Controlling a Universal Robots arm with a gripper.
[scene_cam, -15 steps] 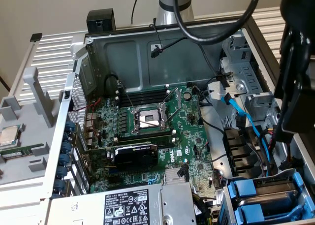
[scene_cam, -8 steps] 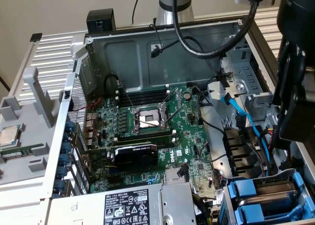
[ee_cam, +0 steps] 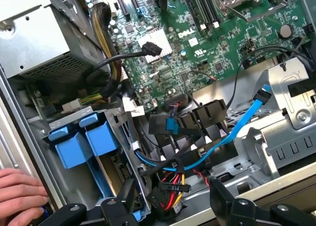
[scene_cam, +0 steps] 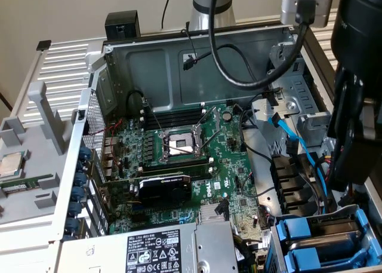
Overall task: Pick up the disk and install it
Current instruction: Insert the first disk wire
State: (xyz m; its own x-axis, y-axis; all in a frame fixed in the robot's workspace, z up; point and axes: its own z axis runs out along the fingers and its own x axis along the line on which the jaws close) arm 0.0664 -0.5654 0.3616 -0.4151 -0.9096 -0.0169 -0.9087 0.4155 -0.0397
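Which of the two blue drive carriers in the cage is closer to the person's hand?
The carrier on the outer side, toward the hand; the other carrier sits against the cage wall nearest the motherboard.

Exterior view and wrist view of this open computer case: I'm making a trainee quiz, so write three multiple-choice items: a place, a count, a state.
1. In the exterior view, where do the blue drive carriers sit? A. upper left B. lower right C. centre
2. How many blue carrier handles show in the wrist view? A. two B. four C. none
3. The robot's hand is: A. shut on a cable B. shut on a drive C. open, empty
Answers: B, they sit at the picture's lower right; A, two handles stand side by side; C, its fingers stand wide apart, gripping nothing.
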